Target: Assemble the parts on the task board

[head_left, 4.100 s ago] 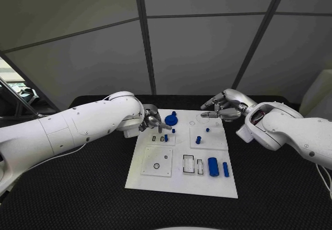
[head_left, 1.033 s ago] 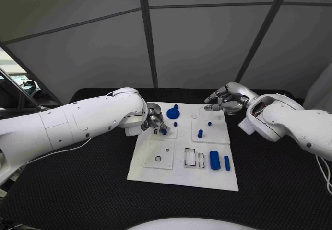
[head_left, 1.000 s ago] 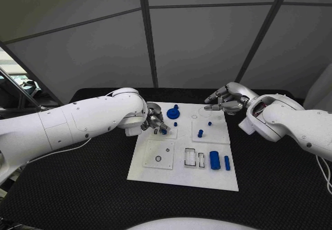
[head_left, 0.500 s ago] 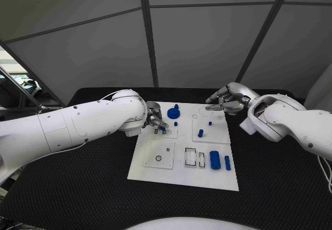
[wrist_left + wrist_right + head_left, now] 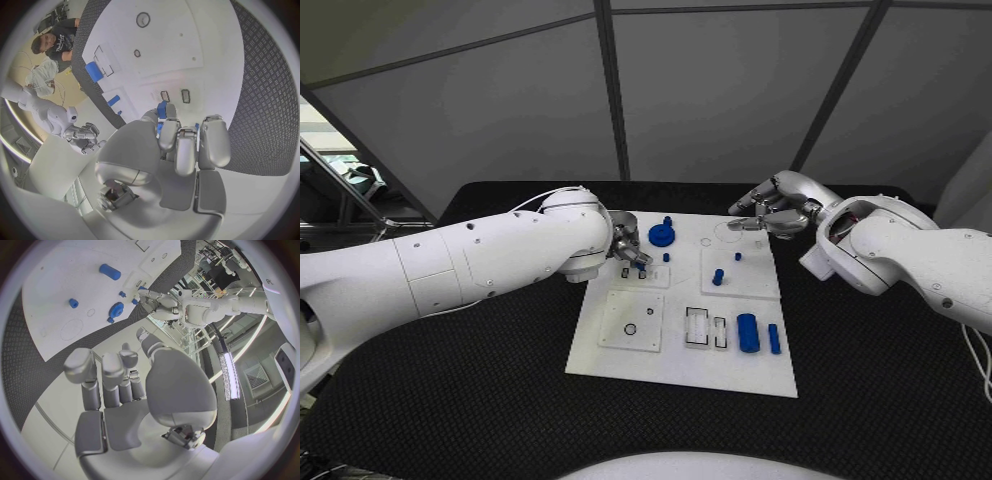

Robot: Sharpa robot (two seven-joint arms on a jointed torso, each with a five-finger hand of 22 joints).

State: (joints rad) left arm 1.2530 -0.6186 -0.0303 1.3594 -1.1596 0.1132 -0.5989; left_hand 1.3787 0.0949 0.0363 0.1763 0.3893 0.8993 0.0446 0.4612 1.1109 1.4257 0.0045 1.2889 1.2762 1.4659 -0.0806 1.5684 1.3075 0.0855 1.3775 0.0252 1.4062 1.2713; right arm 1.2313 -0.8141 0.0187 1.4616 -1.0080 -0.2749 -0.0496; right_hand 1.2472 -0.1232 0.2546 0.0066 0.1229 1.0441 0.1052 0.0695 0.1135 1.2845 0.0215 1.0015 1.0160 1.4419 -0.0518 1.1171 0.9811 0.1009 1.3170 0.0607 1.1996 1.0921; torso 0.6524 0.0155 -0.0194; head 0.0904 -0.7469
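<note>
My left hand (image 5: 626, 250) pinches a small blue part (image 5: 162, 109) over the board (image 5: 678, 370), far-left corner. My right hand (image 5: 764, 215) hovers past the far-right edge, fingers curled, holding nothing. A blue cylinder (image 5: 746, 334) lies near the board's front.

The left hand (image 5: 626, 254) and its bulky arm (image 5: 473, 265) cover the board (image 5: 678, 375) at its far left corner. The right hand (image 5: 764, 216) hangs over the far right corner. Between them stand a disc (image 5: 659, 236) and short pegs (image 5: 717, 277). The near half carries a low cylinder (image 5: 747, 334) and bar (image 5: 773, 340); the black surface (image 5: 459, 400) around lies bare.
</note>
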